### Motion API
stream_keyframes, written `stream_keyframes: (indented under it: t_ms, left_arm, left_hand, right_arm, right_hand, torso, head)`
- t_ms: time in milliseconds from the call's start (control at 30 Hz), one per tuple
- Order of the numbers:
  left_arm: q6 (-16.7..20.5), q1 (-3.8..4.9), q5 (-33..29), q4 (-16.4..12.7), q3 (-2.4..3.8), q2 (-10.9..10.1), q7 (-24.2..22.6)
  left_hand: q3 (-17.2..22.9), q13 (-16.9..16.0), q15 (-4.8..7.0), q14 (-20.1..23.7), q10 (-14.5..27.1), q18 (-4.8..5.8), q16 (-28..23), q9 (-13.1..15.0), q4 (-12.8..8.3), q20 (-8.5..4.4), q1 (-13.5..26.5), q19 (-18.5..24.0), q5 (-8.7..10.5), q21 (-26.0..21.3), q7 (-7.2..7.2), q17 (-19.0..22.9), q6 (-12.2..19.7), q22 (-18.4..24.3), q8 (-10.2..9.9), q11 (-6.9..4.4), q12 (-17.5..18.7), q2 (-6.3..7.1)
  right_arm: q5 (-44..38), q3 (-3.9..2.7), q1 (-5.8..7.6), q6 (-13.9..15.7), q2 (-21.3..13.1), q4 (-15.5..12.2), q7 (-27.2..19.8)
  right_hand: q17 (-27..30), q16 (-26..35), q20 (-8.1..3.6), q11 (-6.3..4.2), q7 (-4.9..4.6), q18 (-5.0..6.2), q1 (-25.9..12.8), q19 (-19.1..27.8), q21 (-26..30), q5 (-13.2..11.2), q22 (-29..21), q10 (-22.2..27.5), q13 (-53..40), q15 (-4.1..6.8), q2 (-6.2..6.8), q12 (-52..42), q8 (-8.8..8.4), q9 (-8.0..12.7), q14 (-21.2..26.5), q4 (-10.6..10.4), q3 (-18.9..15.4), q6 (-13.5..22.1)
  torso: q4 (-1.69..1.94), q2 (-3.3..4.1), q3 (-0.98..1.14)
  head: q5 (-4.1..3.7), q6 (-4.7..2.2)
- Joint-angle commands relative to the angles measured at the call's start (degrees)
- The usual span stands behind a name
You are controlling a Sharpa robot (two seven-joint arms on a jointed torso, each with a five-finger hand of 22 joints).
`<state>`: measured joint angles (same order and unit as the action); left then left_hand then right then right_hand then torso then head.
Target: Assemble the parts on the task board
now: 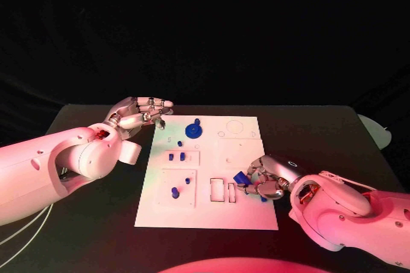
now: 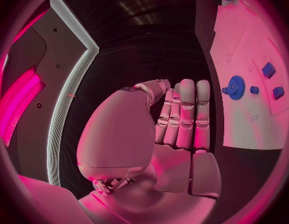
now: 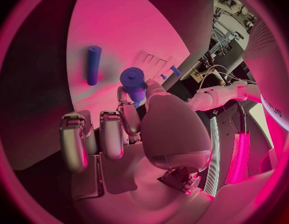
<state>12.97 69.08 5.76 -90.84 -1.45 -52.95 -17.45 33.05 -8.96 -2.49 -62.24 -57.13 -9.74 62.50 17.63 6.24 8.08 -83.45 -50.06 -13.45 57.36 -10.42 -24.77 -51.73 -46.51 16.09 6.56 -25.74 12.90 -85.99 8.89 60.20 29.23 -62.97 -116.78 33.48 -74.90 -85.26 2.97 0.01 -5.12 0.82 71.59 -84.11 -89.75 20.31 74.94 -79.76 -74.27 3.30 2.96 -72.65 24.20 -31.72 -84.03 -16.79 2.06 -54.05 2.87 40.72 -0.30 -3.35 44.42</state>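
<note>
The white task board lies in the middle of the black table. My right hand hovers over its right edge and pinches a small blue part between thumb and finger; the right wrist view shows that part at the fingertips. A blue cylinder lies loose on the board beyond it. A blue gear sits at the board's far side, with several small blue pegs standing on its left half. My left hand hangs by the far left corner, fingers loosely bent side by side, holding nothing.
Two narrow rectangular slots sit in the board just left of my right hand. A pale round object lies at the table's right edge. Thin cables trail off the table's near left.
</note>
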Motion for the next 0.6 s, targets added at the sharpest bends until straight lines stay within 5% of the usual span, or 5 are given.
stream_keyframes:
  t_ms: [33, 233, 600]
  left_arm:
    - [-0.9, 0.05, -0.3, -0.1, 0.03, 0.2, -0.3]
    - [-1.0, 0.04, -0.3, -0.1, 0.03, 0.2, -0.3]
    - [-1.1, 0.04, -0.3, -0.2, 0.02, 0.4, -0.2]
  left_hand:
    - [0.3, -0.1, 0.18, -0.2, 0.3, -0.84, -0.4, 0.1, 0.0, -0.24, 0.5, 0.0, -0.31, -0.3, -0.11, 0.1, -0.2, 0.0, -0.2, 0.01, -0.3, -0.18]
    - [0.3, -0.1, 0.18, -0.2, 0.3, -0.84, -0.4, 0.1, 0.0, -0.24, 0.5, 0.0, -0.31, -0.3, -0.11, 0.1, -0.2, 0.0, -0.2, 0.01, -0.3, -0.18]
    - [0.3, -0.1, 0.18, -0.2, 0.3, -0.84, -0.4, 0.1, 0.0, -0.24, 0.5, 0.0, -0.31, -0.3, -0.11, 0.1, -0.2, 0.0, -0.2, 0.01, -0.3, -0.18]
  right_arm:
    - [1.5, 0.0, 0.17, 3.0, 0.3, -0.6, -0.2]
    - [3.2, -0.04, 0.36, 2.7, 1.6, -0.6, -0.6]
    - [6.9, -0.05, 0.11, -2.7, 6.5, 2.0, -1.2]
  right_hand:
    - [-2.7, -0.2, -0.4, -0.04, 0.81, -0.82, 0.7, -5.9, -0.2, 0.4, 15.1, -0.5, -0.1, 0.43, -0.11, -0.1, 0.31, -0.3, -3.8, 0.0, 0.3, -1.2]
    - [-2.7, -0.2, -0.44, -0.08, 0.86, -0.82, 0.7, -5.9, -0.2, 0.6, 15.1, -0.5, -0.1, 0.47, -0.19, -0.1, 0.3, -0.3, -3.8, 0.0, 0.4, -1.4]
    - [-2.6, -0.2, -0.58, -0.23, 1.08, -0.82, -2.5, -5.9, -0.2, 0.1, 15.1, -0.7, -0.1, 0.61, -0.76, 0.2, 0.41, -0.2, -3.8, -0.1, -0.6, -2.5]
  torso:
    - [0.04, 0.12, 0.02]
    - [-0.02, 0.1, -0.02]
    - [0.12, 0.11, -0.05]
  head:
    - [0.04, -0.07]
    - [0.13, 0.01]
    - [0.27, 0.2]
